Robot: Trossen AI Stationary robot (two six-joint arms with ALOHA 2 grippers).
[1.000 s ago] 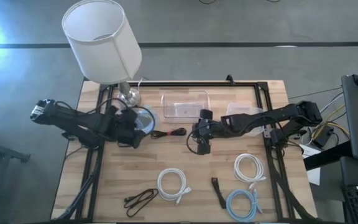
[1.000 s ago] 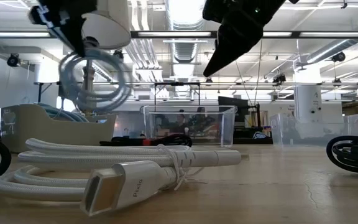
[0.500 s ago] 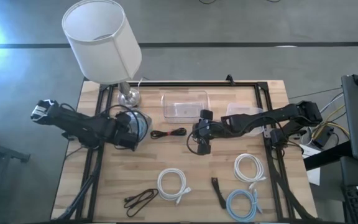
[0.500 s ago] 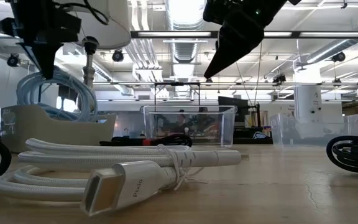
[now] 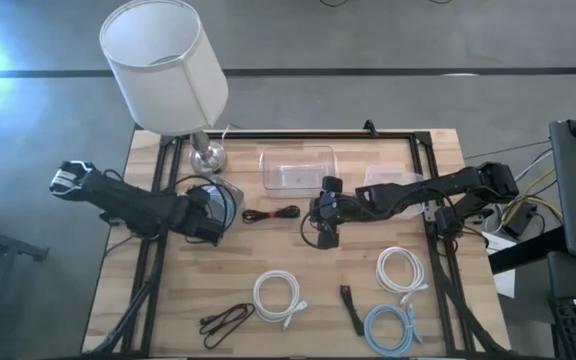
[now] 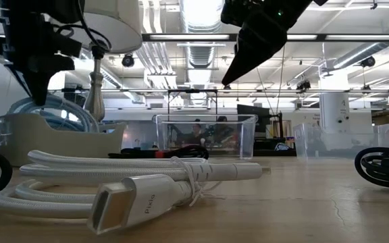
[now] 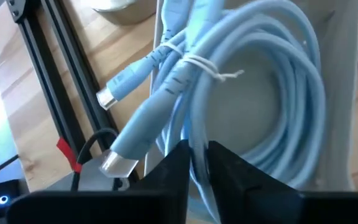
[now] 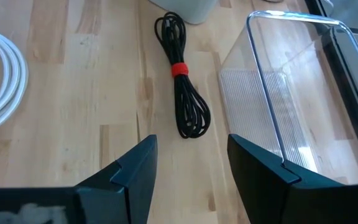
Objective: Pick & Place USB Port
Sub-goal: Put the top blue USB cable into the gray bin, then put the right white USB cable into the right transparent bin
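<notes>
- From the high view, we saw the left gripper (image 5: 211, 218) lowered over a pale bin (image 5: 230, 197) at the table's left side, just in front of the lamp (image 5: 165, 67). A light blue cable coil (image 5: 224, 201) sat inside that bin. The right gripper (image 5: 325, 234) hovered mid-table, just beside a black cable bundle with a red tie (image 5: 272, 213) and near the clear plastic container (image 5: 297, 168). Still loose on the wooden table (image 5: 308, 270) were two white cable coils (image 5: 277, 297) (image 5: 400, 269), another blue coil (image 5: 393, 327), a black cable (image 5: 226, 320) and a small black strap (image 5: 350, 305).
- From the low view, the left gripper (image 6: 34, 81) reached down into the pale bin (image 6: 53, 136), with blue cable loops (image 6: 49, 109) rising around it. The right gripper (image 6: 238, 67) hung high above the table. A white USB cable (image 6: 140, 185) lay closest to the camera.
- From the left wrist view, the gripper's fingers (image 7: 178, 167) were nearly closed, a thin gap between them, pinching a strand of the light blue cable coil (image 7: 253, 93), which rested against the bin's wall (image 7: 337, 87).
- From the right wrist view, the right gripper's fingers (image 8: 138, 168) were spread wide and held nothing, above bare wood in front of the black cable bundle (image 8: 184, 99).
- We judged one cable was being delivered to the bin but not yet released, and most cables remained to be sorted.
</notes>
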